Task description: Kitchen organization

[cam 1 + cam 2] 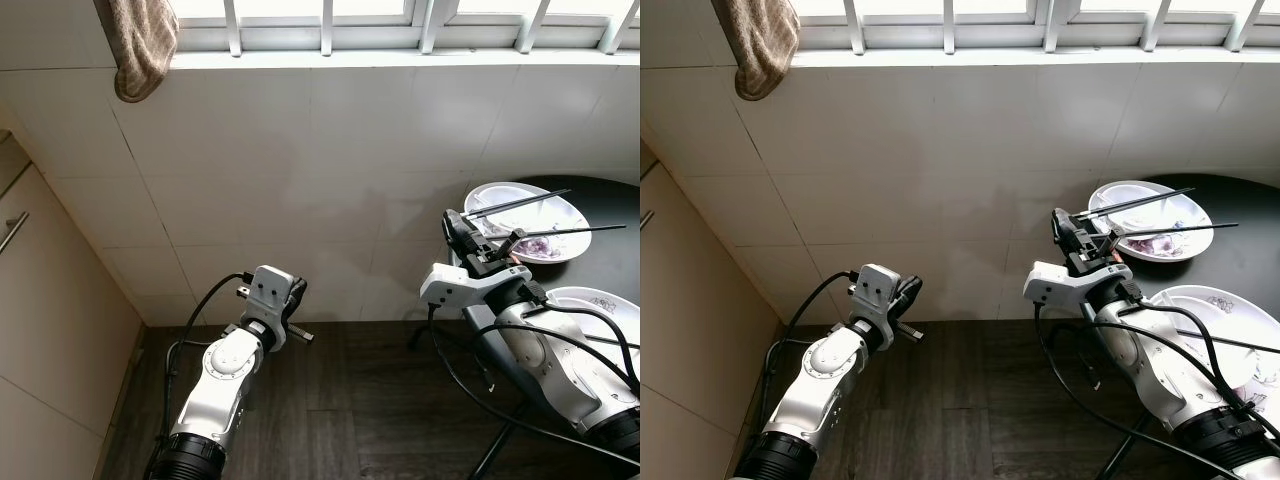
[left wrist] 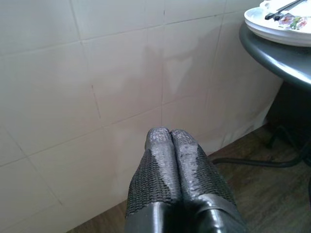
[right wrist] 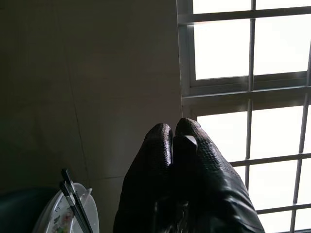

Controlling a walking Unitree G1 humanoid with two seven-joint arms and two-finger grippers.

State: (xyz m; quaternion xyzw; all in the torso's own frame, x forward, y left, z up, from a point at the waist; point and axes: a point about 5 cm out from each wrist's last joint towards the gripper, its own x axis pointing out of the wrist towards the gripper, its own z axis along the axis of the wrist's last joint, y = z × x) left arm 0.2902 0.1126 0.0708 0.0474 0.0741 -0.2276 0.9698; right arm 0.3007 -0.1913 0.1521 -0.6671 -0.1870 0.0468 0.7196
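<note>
Hovering with fingers pressed together, left empty, right holding a dark object, right gripper [image 1: 455, 228] nearer than left gripper [image 1: 297, 292]; lying just right, plate [image 1: 500, 196] bearing chopsticks [image 1: 518, 204], long axis running left-right.

Head pair looks down at tiled wall [image 1: 300, 180], bench [image 1: 600, 200]; wrist views close behind claws, sharing plate [image 2: 272, 24].
</note>
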